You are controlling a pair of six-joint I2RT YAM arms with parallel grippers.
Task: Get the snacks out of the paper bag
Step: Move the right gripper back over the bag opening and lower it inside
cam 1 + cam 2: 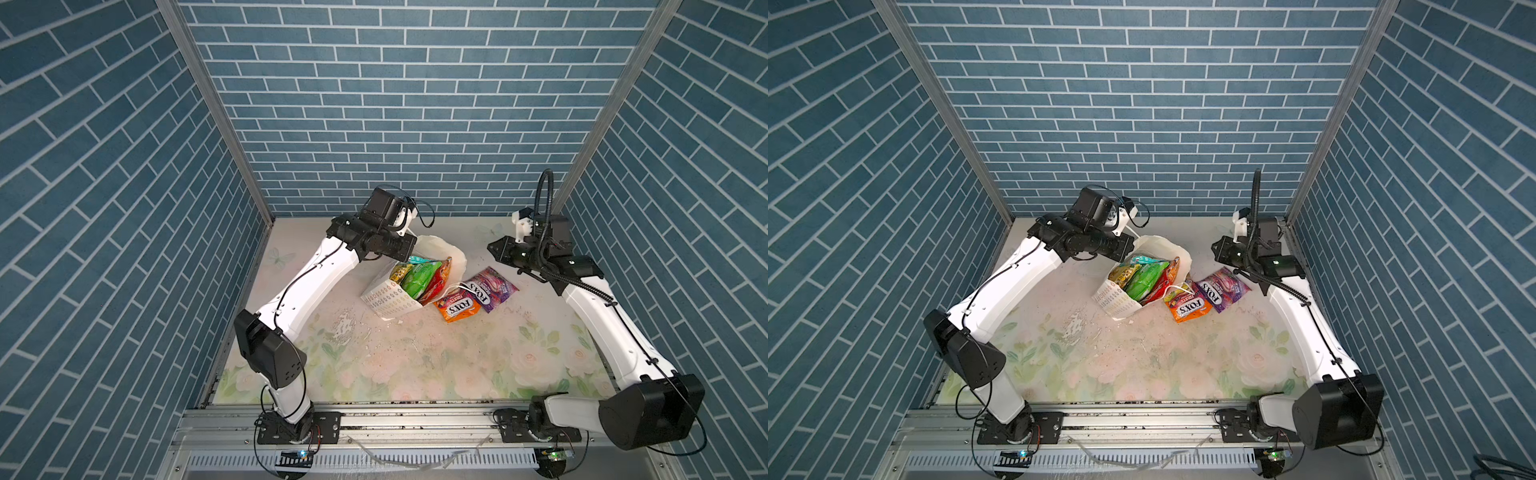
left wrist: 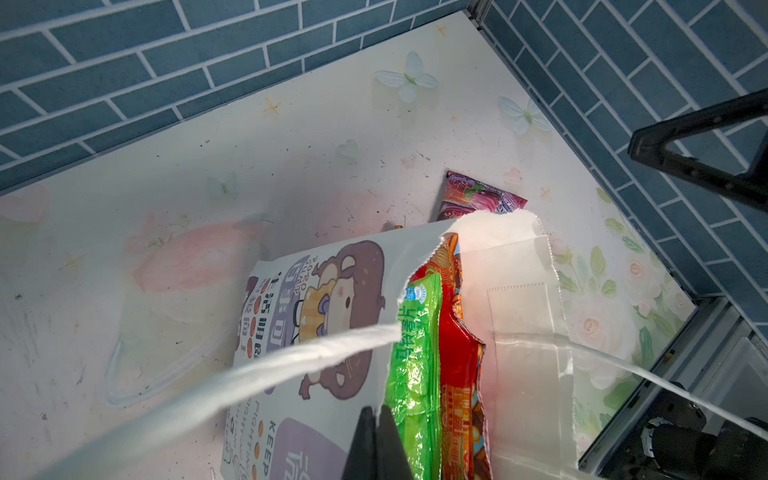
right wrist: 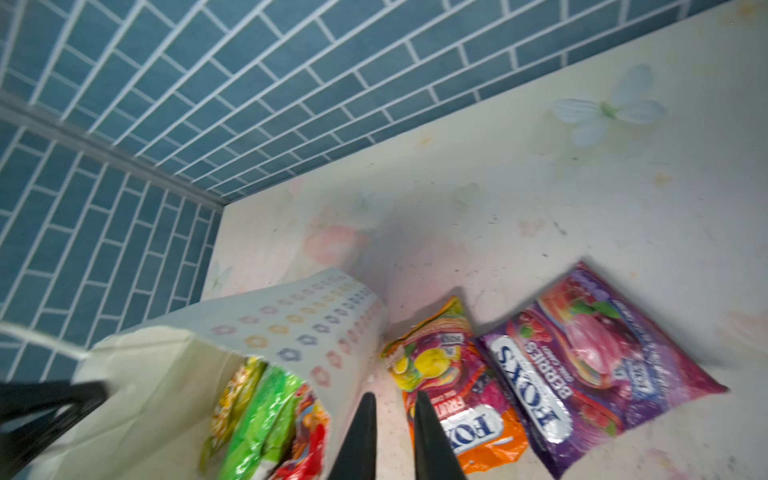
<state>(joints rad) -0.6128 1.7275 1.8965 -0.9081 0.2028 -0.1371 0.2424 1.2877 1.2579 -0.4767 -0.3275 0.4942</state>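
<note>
paper bag [image 1: 390,299] mid-bench [image 1: 415,365] toward the far edge, tilted, mouth open; green packet [image 1: 419,276] and red packet [image 1: 438,280] inside. orange packet [image 1: 457,309] and purple packet [image 1: 492,289] lie flat just beside it, toward the right edge. left claw [image 2: 376,409] clenched on the bag rim. right claw [image 3: 394,395] slightly parted, empty, high above the table, behind the purple packet.

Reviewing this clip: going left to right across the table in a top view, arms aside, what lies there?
White paper gift bag with coloured rings → orange glossy FOX'S packet → purple glossy FOX'S packet.
</note>
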